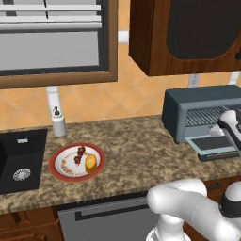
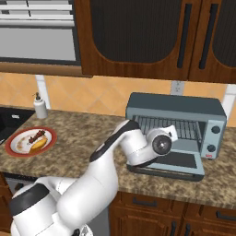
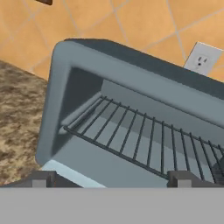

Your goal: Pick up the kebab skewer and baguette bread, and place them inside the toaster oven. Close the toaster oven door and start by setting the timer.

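The toaster oven stands at the right of the counter. Its door is folded down flat and the wire rack inside is bare. My gripper hovers just in front of the oven's mouth, above the door, open and holding nothing. At the far left, a red-rimmed plate carries the kebab skewer and the golden baguette bread, side by side.
A soap dispenser stands by the wall behind the plate, next to a black sink. Dark wooden cabinets hang low over the oven. A wall outlet sits behind it.
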